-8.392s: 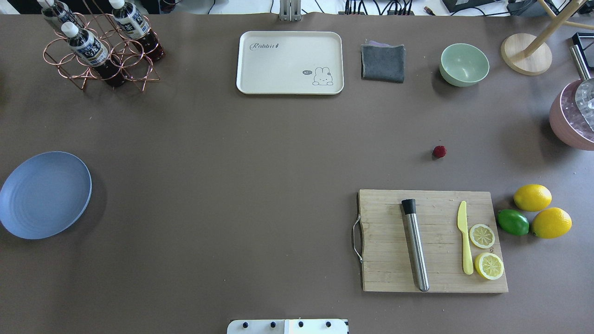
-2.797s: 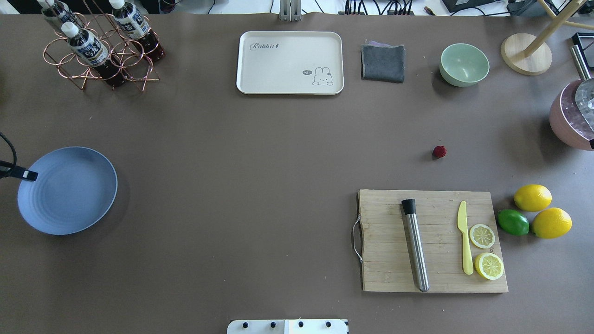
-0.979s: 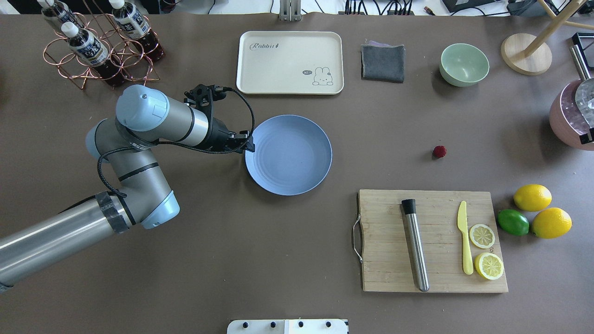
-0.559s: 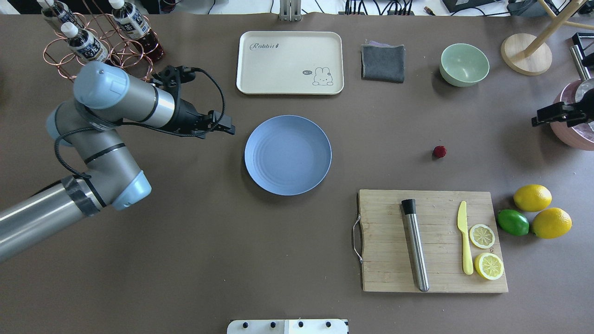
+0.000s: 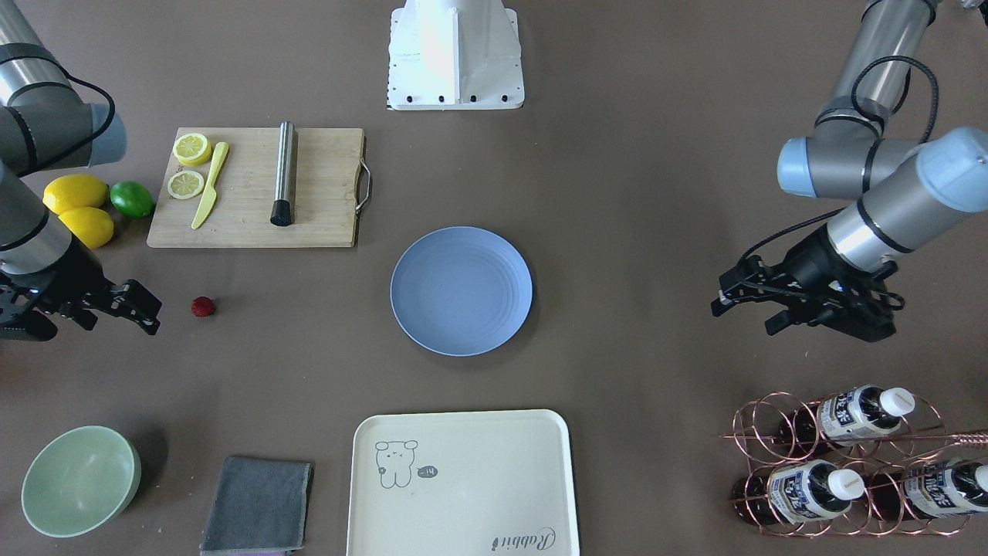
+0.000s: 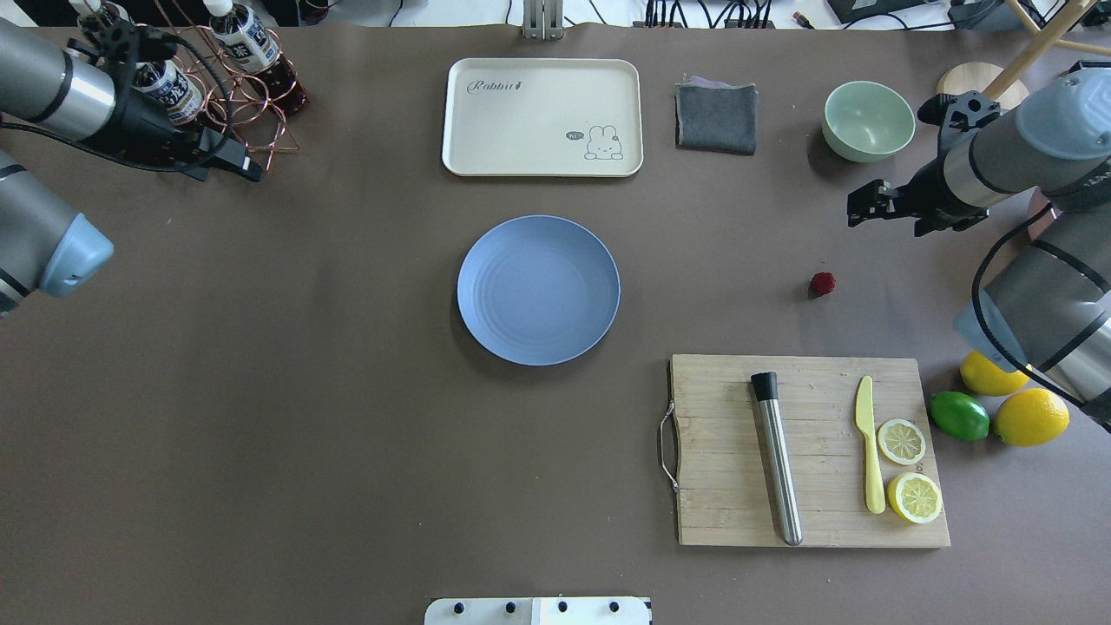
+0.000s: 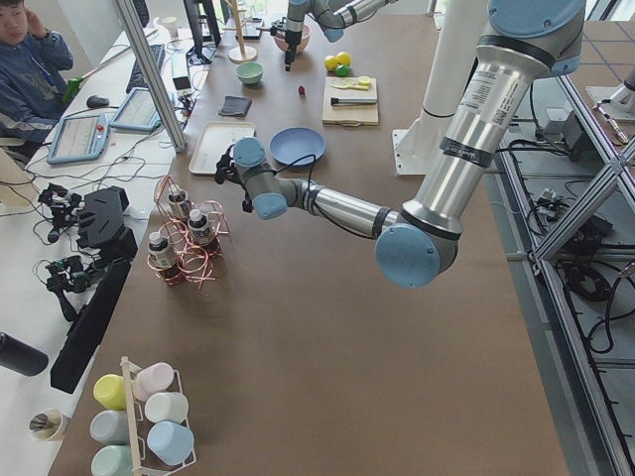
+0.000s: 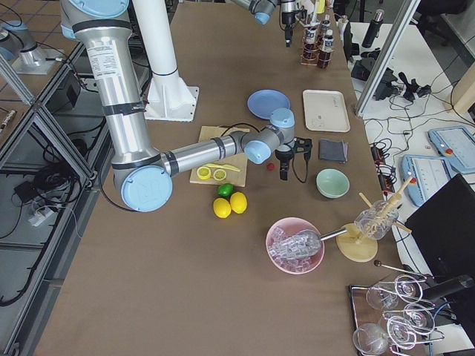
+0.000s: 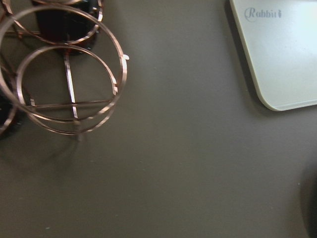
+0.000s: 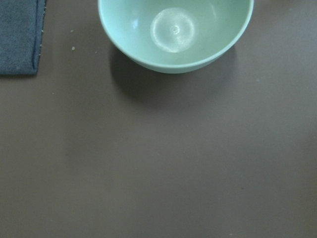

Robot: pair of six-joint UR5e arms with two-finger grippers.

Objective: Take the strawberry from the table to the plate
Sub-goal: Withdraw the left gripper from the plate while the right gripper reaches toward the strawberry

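The small dark red strawberry [image 6: 822,283] [image 5: 203,306] lies on the brown table [image 6: 347,434], right of centre, beyond the cutting board. The light-blue plate [image 6: 538,289] [image 5: 461,290] sits empty at the table's middle. My right gripper [image 6: 859,213] [image 5: 151,313] hovers open, holding nothing, a short way beyond and to the right of the strawberry. My left gripper [image 6: 247,169] [image 5: 741,313] is open and holds nothing at the far left, beside the bottle rack. Neither wrist view shows the strawberry or any fingers.
A wooden cutting board [image 6: 807,451] carries a steel muddler, a yellow knife and lemon slices; lemons and a lime [image 6: 959,415] lie to its right. A green bowl [image 6: 868,120], a grey cloth [image 6: 716,117] and a cream tray [image 6: 542,117] line the far side. A copper bottle rack [image 6: 217,95] stands far left.
My left arm dragged the plate from the left edge to the middle, let go and drew back toward the bottle rack. My right arm came in from the right toward the strawberry.
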